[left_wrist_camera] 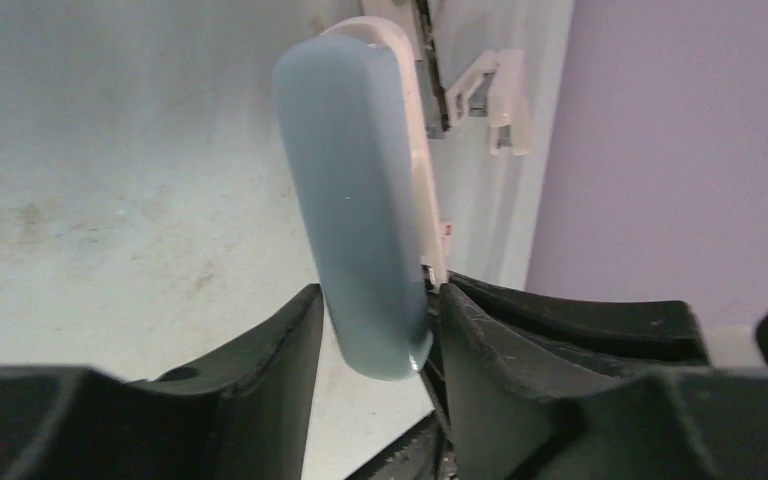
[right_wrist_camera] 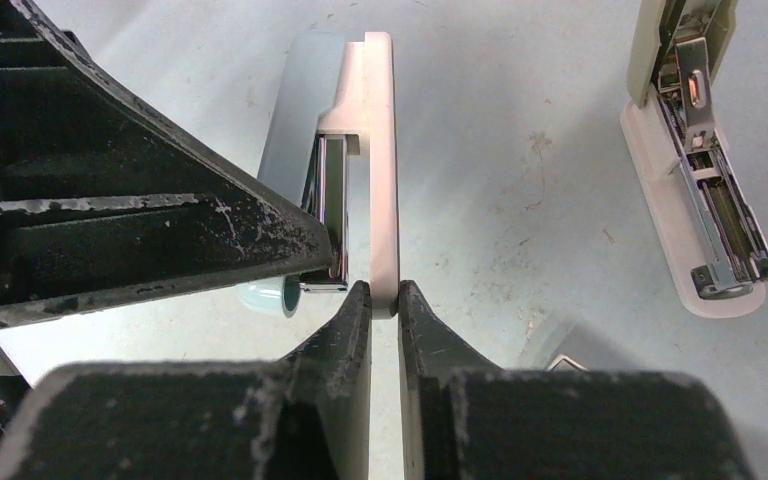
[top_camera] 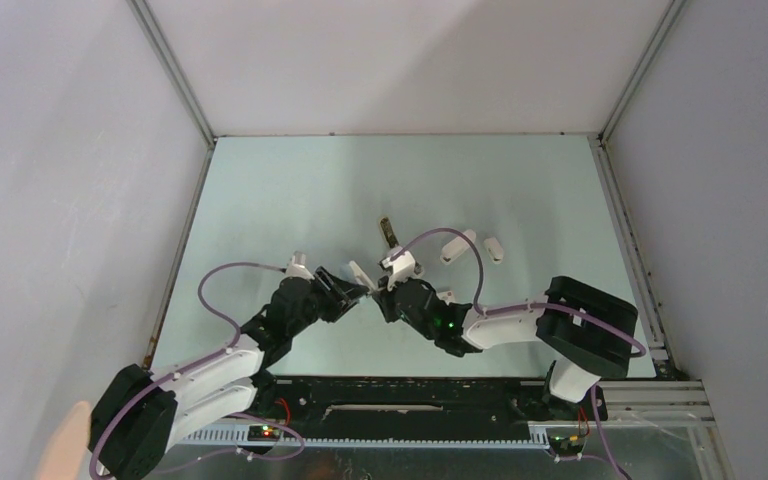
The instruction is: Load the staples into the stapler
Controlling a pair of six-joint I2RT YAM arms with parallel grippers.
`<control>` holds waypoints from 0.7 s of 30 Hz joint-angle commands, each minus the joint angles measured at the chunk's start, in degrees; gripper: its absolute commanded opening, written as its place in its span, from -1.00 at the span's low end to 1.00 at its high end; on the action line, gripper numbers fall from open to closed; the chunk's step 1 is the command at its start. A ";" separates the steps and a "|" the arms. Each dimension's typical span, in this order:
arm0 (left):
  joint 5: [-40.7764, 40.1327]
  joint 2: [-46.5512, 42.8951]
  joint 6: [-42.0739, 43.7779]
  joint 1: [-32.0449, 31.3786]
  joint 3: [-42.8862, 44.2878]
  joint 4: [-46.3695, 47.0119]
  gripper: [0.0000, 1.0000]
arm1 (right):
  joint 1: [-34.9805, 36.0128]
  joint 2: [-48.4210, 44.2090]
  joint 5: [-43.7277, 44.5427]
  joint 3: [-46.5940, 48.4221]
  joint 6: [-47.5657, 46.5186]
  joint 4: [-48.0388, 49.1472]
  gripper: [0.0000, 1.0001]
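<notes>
You hold stapler mid-table. Right gripper pinches pink base end; left gripper is closing on blue top. Opening step in hand, staples not loaded. Dark strip just far of grippers is part of another, open stapler.

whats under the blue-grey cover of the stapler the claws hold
A shiny metal magazine sits between the cover and the pale base. Whether it holds staples is hidden.

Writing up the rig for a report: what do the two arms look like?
Left arm and right arm: white links between bulky black joint housings, a lilac cable looping along each. Black wedge-shaped fingers, scuffed whitish. Green light near the right wrist.
</notes>
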 commanded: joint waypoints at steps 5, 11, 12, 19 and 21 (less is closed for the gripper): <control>2.06 -3.10 -4.26 0.33 0.75 4.53 -0.45 | 0.33 -4.52 3.56 -2.27 -2.54 5.19 -1.00; 6.18 -9.85 -1.42 6.66 3.55 -4.46 -0.80 | 0.28 -8.84 4.61 -5.81 -8.35 4.85 -1.00; 6.88 -11.27 -0.70 8.18 3.97 -6.07 -0.83 | 0.22 -9.91 4.78 -6.58 -9.30 4.72 -1.00; 13.51 -15.31 6.66 18.02 10.69 -17.96 -0.93 | -0.62 -18.97 3.54 -11.68 -15.62 4.13 -1.00; 15.51 -14.97 9.22 20.69 12.89 -20.95 -0.93 | -1.26 -22.89 1.48 -12.81 -17.21 3.09 -1.00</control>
